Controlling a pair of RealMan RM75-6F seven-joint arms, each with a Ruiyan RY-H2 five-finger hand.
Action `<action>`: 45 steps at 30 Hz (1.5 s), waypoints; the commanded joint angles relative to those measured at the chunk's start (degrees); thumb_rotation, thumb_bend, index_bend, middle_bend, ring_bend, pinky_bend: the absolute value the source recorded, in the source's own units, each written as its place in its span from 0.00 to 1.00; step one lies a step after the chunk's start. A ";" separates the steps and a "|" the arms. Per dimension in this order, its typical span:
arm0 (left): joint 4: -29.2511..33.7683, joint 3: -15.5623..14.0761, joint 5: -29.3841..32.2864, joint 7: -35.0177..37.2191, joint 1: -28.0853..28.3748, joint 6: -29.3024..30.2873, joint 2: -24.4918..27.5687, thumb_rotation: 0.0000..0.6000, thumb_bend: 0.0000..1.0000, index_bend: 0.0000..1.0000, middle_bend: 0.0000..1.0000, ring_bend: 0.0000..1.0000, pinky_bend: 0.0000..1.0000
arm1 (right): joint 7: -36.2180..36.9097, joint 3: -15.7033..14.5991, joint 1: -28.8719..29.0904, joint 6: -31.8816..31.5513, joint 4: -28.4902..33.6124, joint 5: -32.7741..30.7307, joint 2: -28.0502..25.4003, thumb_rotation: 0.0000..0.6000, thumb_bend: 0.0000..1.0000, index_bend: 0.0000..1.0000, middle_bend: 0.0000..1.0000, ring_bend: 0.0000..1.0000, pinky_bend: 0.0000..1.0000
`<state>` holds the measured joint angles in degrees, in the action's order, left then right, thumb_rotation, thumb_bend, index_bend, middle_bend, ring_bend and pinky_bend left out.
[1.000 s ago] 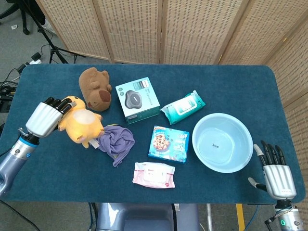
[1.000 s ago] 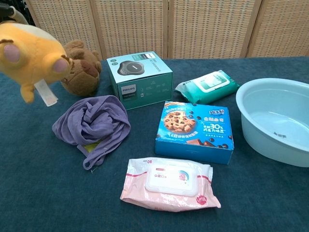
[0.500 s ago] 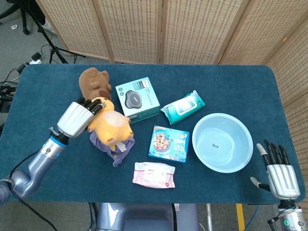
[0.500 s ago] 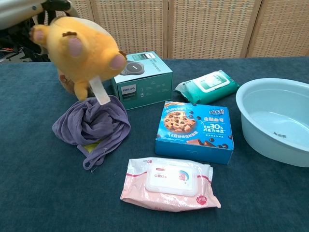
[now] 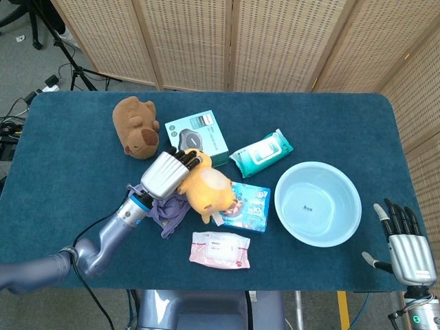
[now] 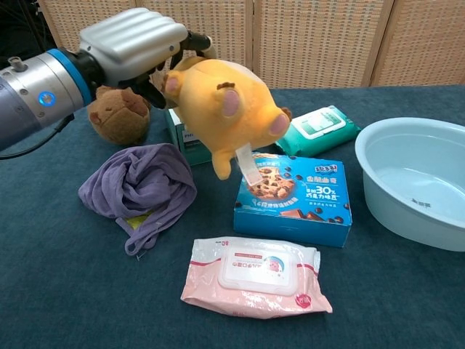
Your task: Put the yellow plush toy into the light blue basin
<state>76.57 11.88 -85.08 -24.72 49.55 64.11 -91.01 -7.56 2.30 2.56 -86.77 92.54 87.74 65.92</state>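
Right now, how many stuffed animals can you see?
2. The yellow plush toy hangs in the left robot hand above the cookie box. The brown plush toy sits at the table's back left.

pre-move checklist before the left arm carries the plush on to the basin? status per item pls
1. Grip: left hand holds the yellow plush toy clear of the table: ok.
2. Grip security for the carry: cannot tell, fingers are mostly hidden behind the toy.
3. Light blue basin has nothing in it: ok.
4. Path: toy hangs above the cookie box, its white tag dangling; clearance over the box: cannot tell.
5. Right hand open, beside the basin and off the route: ok.
6. Toy over basin: not ok, basin lies further right.
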 commanded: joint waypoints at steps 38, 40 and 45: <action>5.98 2.81 13.46 -6.31 1.77 -5.29 -2.36 1.00 0.16 0.00 0.00 0.00 0.00 | 1.86 0.56 -0.63 -1.07 -0.05 -0.18 -0.67 1.00 0.03 0.00 0.00 0.00 0.00; 7.91 3.35 13.36 -5.26 0.76 -4.08 0.25 1.00 0.16 0.00 0.00 0.00 0.00 | 1.70 0.57 -0.59 -0.97 -0.08 -0.20 -0.63 1.00 0.03 0.00 0.00 0.00 0.00; 13.21 4.30 12.01 -3.90 -5.48 3.39 12.29 1.00 0.17 0.00 0.00 0.00 0.00 | 0.48 0.41 -0.49 -0.87 0.05 0.13 -0.20 1.00 0.03 0.00 0.00 0.00 0.00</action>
<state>85.40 15.47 -71.96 -30.44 48.46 62.74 -86.09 -6.80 2.77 2.06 -87.62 92.53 87.72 65.59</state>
